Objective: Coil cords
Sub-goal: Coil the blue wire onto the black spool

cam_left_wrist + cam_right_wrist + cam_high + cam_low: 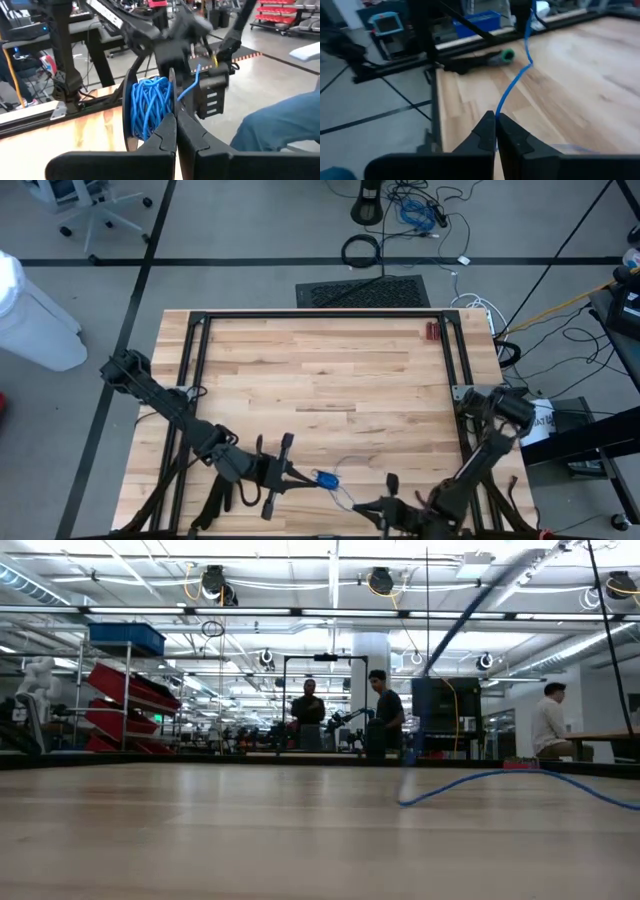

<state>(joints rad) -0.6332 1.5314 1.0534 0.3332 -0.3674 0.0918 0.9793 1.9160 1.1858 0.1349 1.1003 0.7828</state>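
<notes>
Closed on the loose run of the blue cord [512,87], the right gripper [495,120] sits at the table's [330,370] near edge, while the left gripper [175,122], just beside it, clamps the cord's wound bundle [149,107] above the wood.

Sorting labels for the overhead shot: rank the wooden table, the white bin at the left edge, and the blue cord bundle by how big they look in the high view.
1. Wooden table, by far the largest.
2. White bin, partly cut off by the picture's edge.
3. Blue cord bundle, a small spot at the left gripper.
</notes>
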